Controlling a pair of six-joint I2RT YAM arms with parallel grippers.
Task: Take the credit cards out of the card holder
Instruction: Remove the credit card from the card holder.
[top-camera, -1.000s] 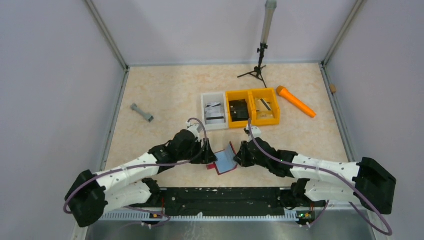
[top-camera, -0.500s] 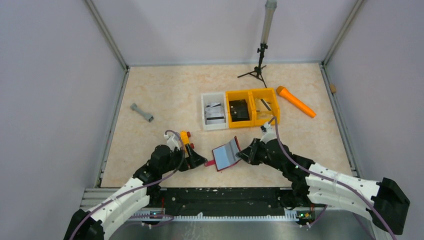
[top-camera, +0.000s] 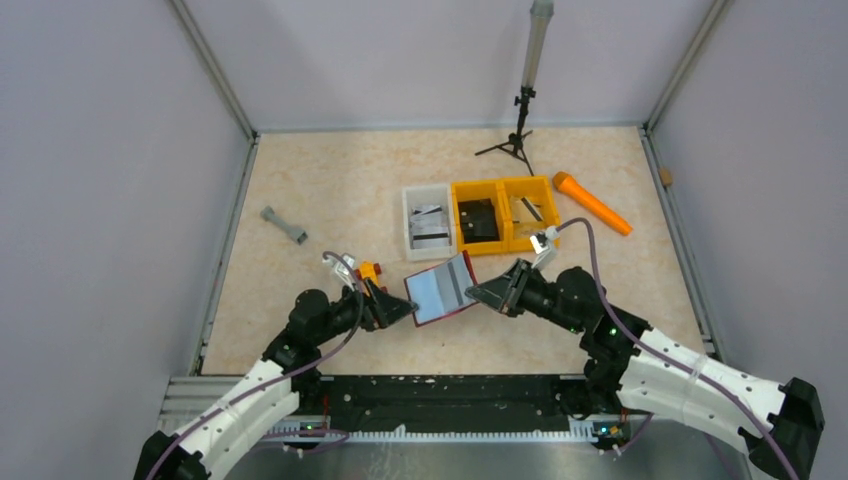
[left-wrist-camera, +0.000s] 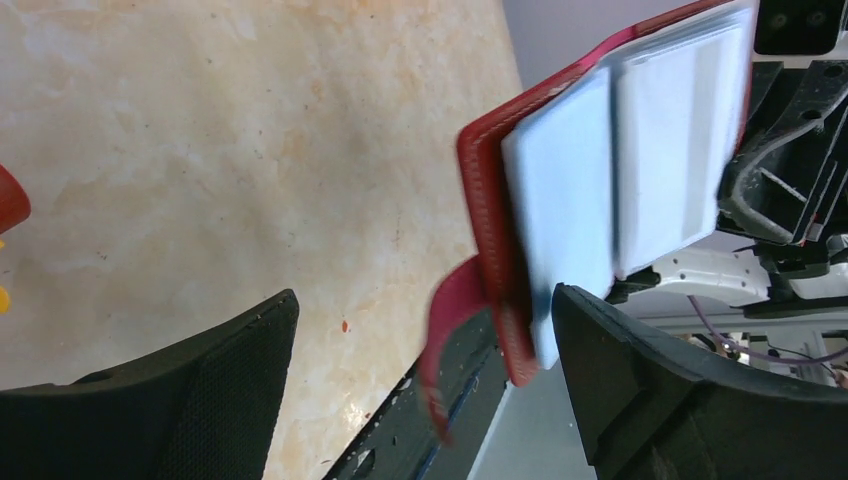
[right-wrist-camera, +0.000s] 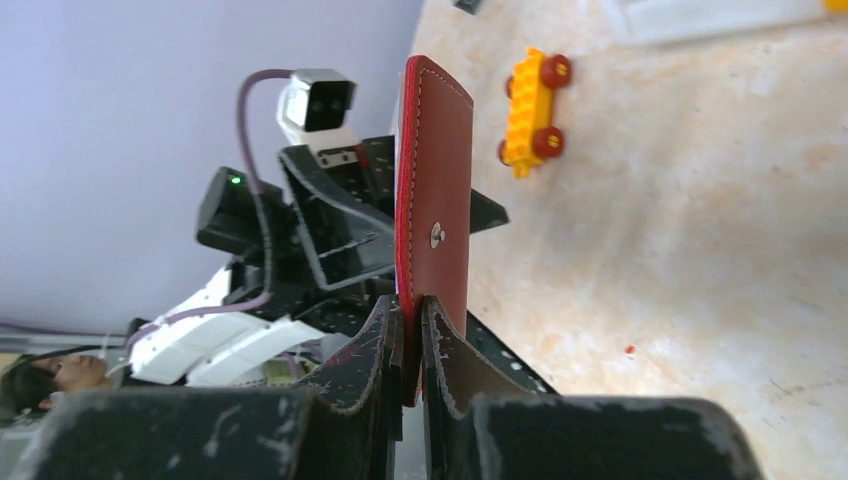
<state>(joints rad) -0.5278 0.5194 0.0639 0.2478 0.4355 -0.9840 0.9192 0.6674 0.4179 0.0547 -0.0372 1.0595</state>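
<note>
Soft, even light fills all three views, with no glare on the marbled table (top-camera: 330, 190). From above the picture is crisp, and shadows under the arms are faint. In the left wrist view the card holder (left-wrist-camera: 490, 200) ahead of the left gripper (left-wrist-camera: 425, 300) looks slightly blurred, its strap (left-wrist-camera: 450, 330) smeared. The right gripper (right-wrist-camera: 412, 310) shows dark, soft-focused fingers (right-wrist-camera: 350, 400); a pale shadow lies beyond them.

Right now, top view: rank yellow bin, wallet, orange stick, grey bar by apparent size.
1. yellow bin
2. wallet, held up nearer the camera, so flattered
3. orange stick, longer than the wallet but thinner
4. grey bar
</note>
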